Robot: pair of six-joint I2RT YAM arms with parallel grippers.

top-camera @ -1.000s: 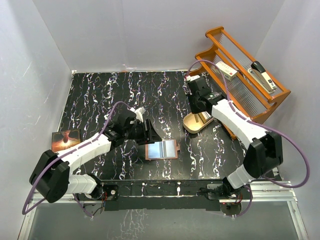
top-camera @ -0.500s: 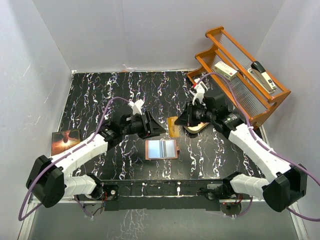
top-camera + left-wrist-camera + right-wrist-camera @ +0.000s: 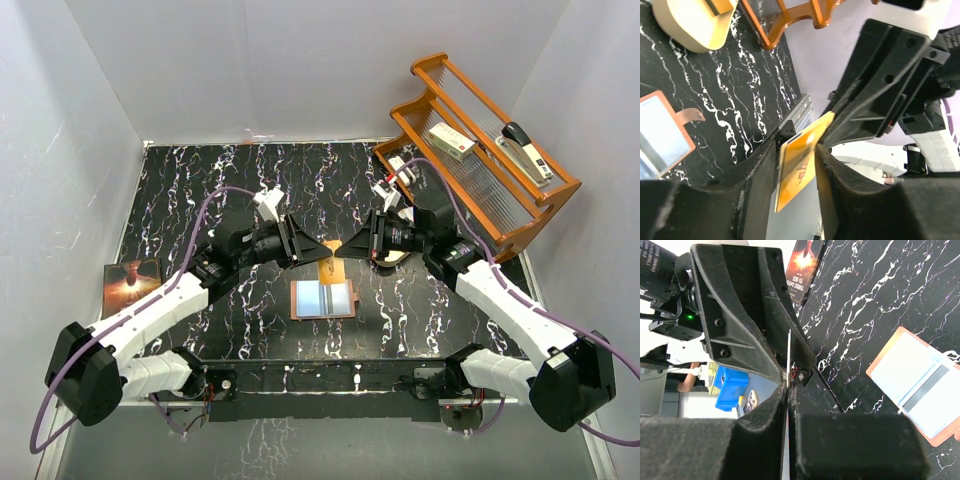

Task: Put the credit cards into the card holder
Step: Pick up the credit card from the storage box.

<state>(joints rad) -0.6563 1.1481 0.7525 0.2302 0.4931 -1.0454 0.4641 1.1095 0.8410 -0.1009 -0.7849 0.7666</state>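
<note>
Right gripper (image 3: pixel 788 386) pinches the thin orange-gold plastic credit card (image 3: pixel 800 170) by one edge in mid-air, apparently offering it for a handover. Left gripper (image 3: pixel 799 146) straddles the card, jaws part open, not yet clamped. The reddish-brown leather card holder (image 3: pixel 322 298) lies spread open just beneath, pockets up.

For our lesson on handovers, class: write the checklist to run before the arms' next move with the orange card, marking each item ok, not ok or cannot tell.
1. Right claw shut on the orange-gold card: ok.
2. Card sits between the fingers of the left claw: ok.
3. Left claw clamped firmly enough for the right claw to let go: cannot tell.
4. Card holder lies open, pockets facing up: ok.
5. Card inside the card holder: not ok, it is held in the air between the two claws.
</note>
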